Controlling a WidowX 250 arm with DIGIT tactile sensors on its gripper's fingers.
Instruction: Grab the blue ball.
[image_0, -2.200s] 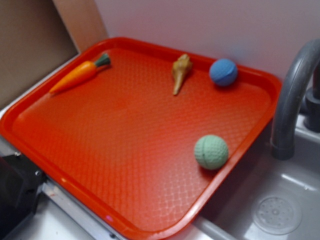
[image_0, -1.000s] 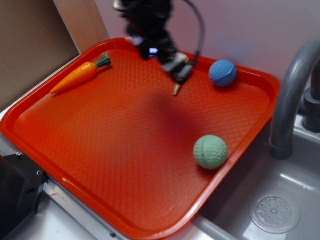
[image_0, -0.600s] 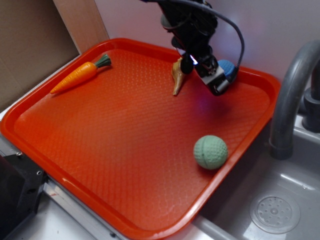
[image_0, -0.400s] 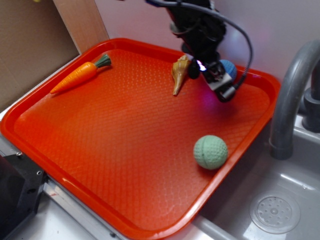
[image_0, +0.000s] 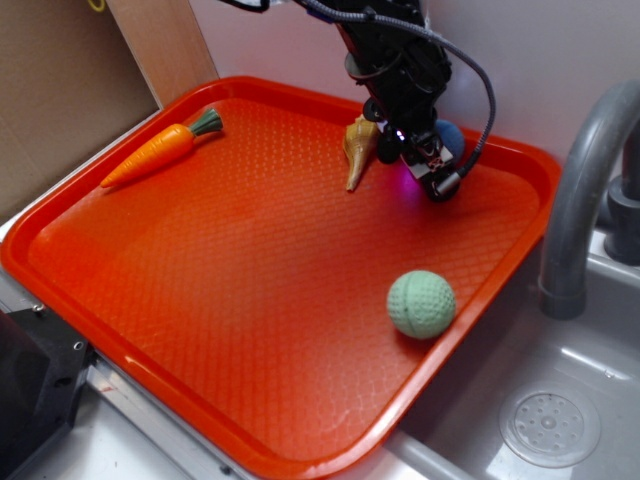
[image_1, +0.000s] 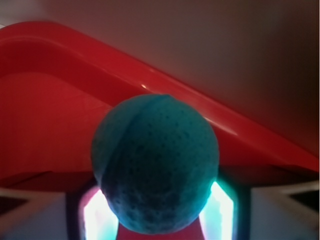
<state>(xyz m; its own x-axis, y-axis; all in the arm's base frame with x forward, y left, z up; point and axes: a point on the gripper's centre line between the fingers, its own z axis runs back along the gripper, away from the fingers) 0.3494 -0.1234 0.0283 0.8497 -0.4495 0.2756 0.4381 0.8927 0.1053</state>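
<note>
The blue ball (image_1: 155, 165) sat near the far right corner of the red tray (image_0: 250, 300), close under the rim. Being round, it had no long axis — only a seam line, which in the wrist view curved from the top of the ball down its left side. In that view the ball filled the middle, with a finger (image_1: 92, 210) showing low on either side of it. The gripper (image_0: 425, 165) was down at the ball, its jaws parted around it; whether they touched it I could not tell. From outside, only a sliver of blue (image_0: 448, 130) showed behind the black arm. Just left of the gripper lay a tan shell (image_0: 360, 145). A green ball (image_0: 421, 304) rested near the right rim, well apart, and a toy carrot (image_0: 160, 148) lay along the far left side. A grey tap (image_0: 585, 190) stood over the sink (image_0: 550, 420) to the right.
</note>
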